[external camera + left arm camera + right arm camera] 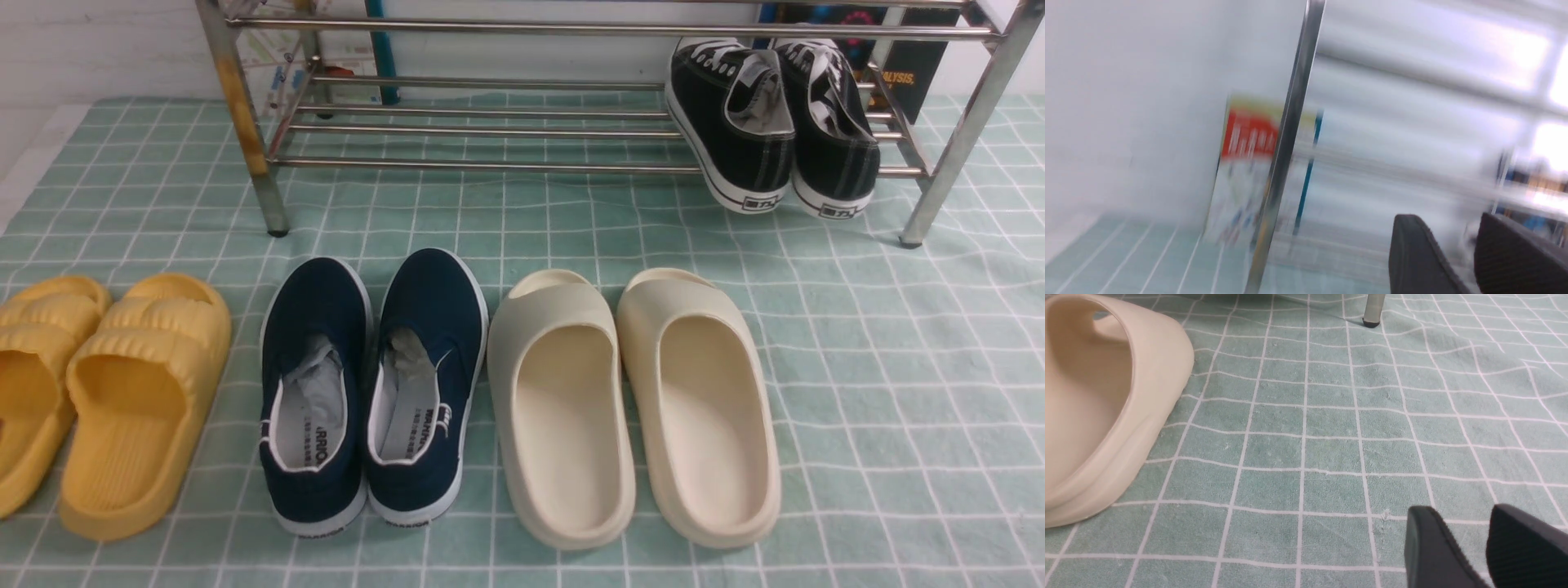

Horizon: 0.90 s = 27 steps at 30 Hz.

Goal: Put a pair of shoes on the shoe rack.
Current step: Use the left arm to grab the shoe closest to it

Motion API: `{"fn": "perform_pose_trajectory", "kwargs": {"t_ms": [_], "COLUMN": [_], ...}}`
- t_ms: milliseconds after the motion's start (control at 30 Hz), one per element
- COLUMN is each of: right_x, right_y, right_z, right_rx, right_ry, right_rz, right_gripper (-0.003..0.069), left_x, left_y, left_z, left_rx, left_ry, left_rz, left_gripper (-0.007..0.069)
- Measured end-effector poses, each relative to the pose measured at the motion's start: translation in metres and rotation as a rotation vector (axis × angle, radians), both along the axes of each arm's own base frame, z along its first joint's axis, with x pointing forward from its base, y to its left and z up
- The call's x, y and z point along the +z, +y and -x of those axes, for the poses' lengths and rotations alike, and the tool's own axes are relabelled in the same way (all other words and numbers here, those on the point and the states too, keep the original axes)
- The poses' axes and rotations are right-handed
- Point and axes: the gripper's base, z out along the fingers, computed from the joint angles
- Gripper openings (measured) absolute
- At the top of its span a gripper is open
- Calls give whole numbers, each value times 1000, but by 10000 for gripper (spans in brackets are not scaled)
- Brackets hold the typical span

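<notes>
Left gripper (1435,245) parted and holding nothing, level with the rack, the navy slip-ons unclaimed.
Both navy sneakers (367,392) lie on the cloth before the shoe rack (490,165), toes toward it, long axes running rackward; the left arm seems nearer, its wrist view facing a chrome leg, while the right gripper (1447,539) hangs parted over bare cloth.

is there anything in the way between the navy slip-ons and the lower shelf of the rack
Nothing visible stands between them: only bare checked cloth lies between the toes of the navy slip-ons and the front bar of the rack's lower shelf. The black sneakers sit on the shelf's right end.
</notes>
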Motion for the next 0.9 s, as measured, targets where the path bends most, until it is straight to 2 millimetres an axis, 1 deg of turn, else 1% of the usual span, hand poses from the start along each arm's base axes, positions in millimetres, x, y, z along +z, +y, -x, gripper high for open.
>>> {"fn": "perform_pose_trajectory", "kwargs": {"t_ms": [133, 167, 200, 233, 300, 333, 367, 400, 467, 500, 533, 567, 600, 633, 667, 700, 733, 767, 800, 833, 867, 900], "right_x": [0, 0, 0, 0, 0, 0, 0, 0, 0, 0, 0, 0, 0, 0, 0, 0, 0, 0, 0, 0, 0, 0], "right_y": [0, 0, 0, 0, 0, 0, 0, 0, 0, 0, 0, 0, 0, 0, 0, 0, 0, 0, 0, 0, 0, 0], "right_z": [0, 0, 0, 0, 0, 0, 0, 0, 0, 0, 0, 0, 0, 0, 0, 0, 0, 0, 0, 0, 0, 0], "right_rx": [0, 0, 0, 0, 0, 0, 0, 0, 0, 0, 0, 0, 0, 0, 0, 0, 0, 0, 0, 0, 0, 0], "right_ry": [0, 0, 0, 0, 0, 0, 0, 0, 0, 0, 0, 0, 0, 0, 0, 0, 0, 0, 0, 0, 0, 0], "right_rz": [0, 0, 0, 0, 0, 0, 0, 0, 0, 0, 0, 0, 0, 0, 0, 0, 0, 0, 0, 0, 0, 0], "right_gripper": [246, 246, 246, 246, 246, 246, 246, 246, 246, 246, 246, 246, 246, 246, 246, 246, 246, 246, 246, 246, 246, 246], "left_x": [20, 25, 27, 41, 64, 64, 82, 92, 105, 107, 108, 103, 102, 95, 89, 87, 79, 77, 72, 72, 73, 73], "left_y": [5, 6, 6, 6, 5, 5, 3, 2, 0, -2, -3, -5, -5, -8, -9, -10, -14, -15, -19, -23, -23, -29], "left_z": [13, 15, 16, 19, 24, 24, 28, 29, 26, 17, 16, 1, -3, -18, -29, -33, -49, -54, -66, -77, -76, -90], "left_rx": [-64, -81, -89, -114, -128, -127, -122, -115, -94, -81, -80, -76, -76, -82, -93, -97, -119, -123, -145, -166, -172, -204], "left_ry": [-256, -285, -292, -299, -246, -246, -168, -105, 29, 140, 166, 300, 324, 436, 514, 544, 679, 707, 829, 929, 935, 1055], "left_rz": [192, 226, 238, 268, 263, 261, 227, 198, 123, 71, 64, 30, 28, 31, 54, 63, 104, 113, 134, 130, 134, 114], "left_gripper": [239, 233, 230, 197, 131, 122, 41, 0, -13, -13, -13, -13, -13, -13, -13, -13, -13, -13, -13, -13, -13, -13]}}
